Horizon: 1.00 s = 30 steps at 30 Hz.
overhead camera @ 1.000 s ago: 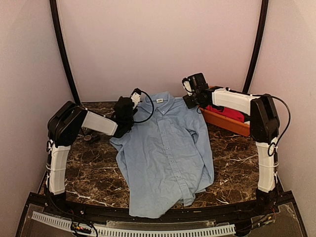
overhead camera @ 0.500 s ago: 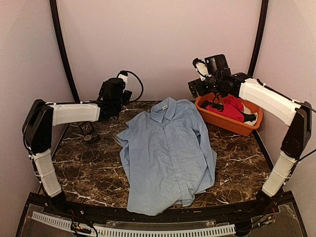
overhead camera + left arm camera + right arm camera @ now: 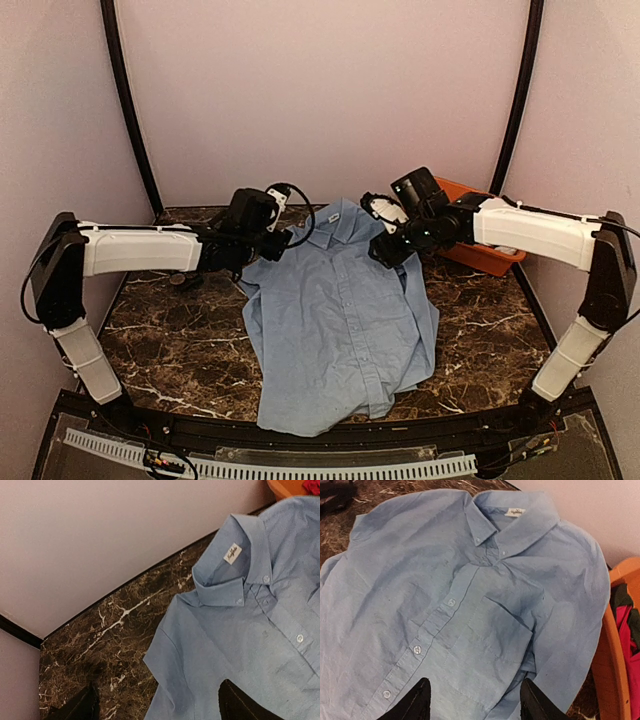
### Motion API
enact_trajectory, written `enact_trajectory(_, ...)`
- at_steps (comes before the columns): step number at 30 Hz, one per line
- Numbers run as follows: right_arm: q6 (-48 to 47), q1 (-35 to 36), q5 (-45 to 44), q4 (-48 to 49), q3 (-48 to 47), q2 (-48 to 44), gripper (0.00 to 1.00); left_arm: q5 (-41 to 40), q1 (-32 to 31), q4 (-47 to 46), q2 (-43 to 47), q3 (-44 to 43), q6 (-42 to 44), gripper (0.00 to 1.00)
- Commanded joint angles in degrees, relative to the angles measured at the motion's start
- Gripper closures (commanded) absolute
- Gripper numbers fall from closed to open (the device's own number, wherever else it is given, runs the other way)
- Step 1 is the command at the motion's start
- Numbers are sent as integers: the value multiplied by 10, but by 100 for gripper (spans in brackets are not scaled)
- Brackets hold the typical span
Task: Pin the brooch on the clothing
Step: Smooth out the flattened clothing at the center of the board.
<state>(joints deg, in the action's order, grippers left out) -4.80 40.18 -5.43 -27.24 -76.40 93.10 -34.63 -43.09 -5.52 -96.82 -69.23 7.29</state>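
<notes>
Your left gripper (image 3: pixel 159 686) hangs with its fingers spread and nothing between them. It is over the shirt (image 3: pixel 340 320), at the shoulder on the left of the overhead view. Half a second ago it was up by the back wall, so it has swung back in.

Just below that forearm, on the marble table (image 3: pixel 180 340), sits what looks like the brooch (image 3: pixel 179 281), a small dark spot clear of the cloth and untouched. The shirt lies front up and buttoned, collar toward the wall, about where it lay half a second ago.

Your right gripper (image 3: pixel 475 682) has likewise come across from above the orange bin (image 3: pixel 485 262) to the opposite shoulder, fingers apart and empty. I judge the cloth is nearly laid out and pinning has not begun, so one hand must fetch the brooch next.
</notes>
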Motion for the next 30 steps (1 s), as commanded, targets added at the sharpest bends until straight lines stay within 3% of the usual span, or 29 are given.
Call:
enact_trajectory(1,26,-9,-39,17,20,34,47,32,3,73,-59,-11,-22,19)
enact_trajectory(6,46,-42,-78,9,45,54,59,41,5,91,-116,-24,-19,21)
enact_trajectory(15,37,-133,-155,-14,82,27,61,7,25,125,-180,-40,-19,25)
enact_trajectory(23,16,-171,-204,-11,61,54,61,-6,43,134,-174,-49,-18,25)
enact_trajectory(26,7,-166,-152,-7,51,32,58,8,46,131,-130,-46,-13,23)
enact_trajectory(30,-11,-139,-60,-8,31,-25,47,39,46,140,-55,-53,-20,17)
